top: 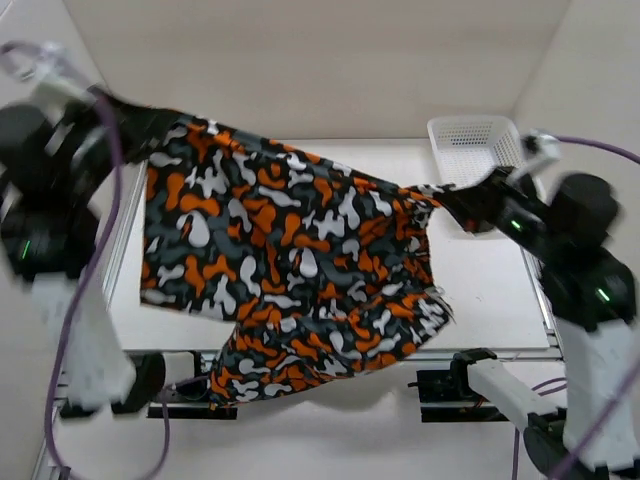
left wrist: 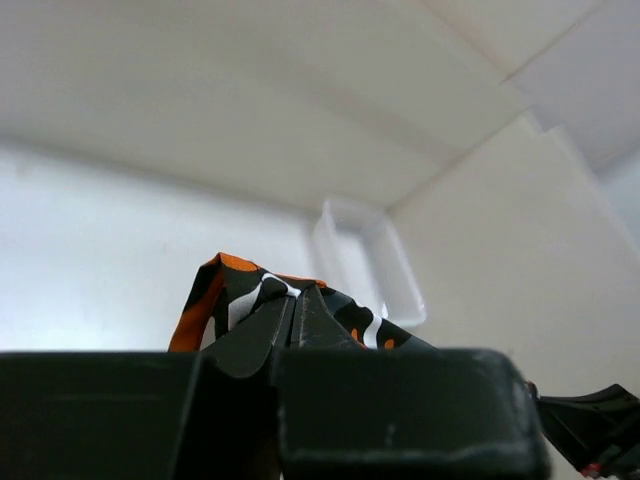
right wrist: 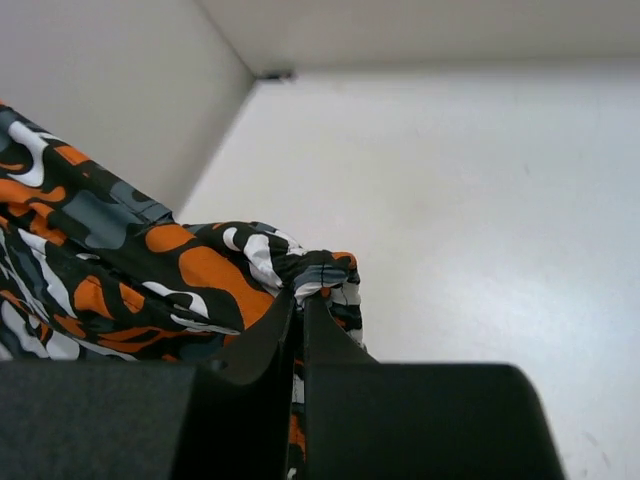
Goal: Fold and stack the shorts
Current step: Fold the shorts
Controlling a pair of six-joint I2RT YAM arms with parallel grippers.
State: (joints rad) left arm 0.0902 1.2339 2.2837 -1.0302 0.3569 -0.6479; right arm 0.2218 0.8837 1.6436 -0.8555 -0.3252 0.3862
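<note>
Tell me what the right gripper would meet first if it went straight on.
The shorts: the right gripper is shut on their bunched edge. Past that fabric only the white table shows, but depth is unclear.

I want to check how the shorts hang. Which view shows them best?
The top external view: the whole shorts hang spread between the left claw and right claw. Each wrist view shows only a bunched corner pinched in its own shut claw.

White table (top: 490, 290); white mesh basket (top: 475, 148) standing at far right corner.
</note>
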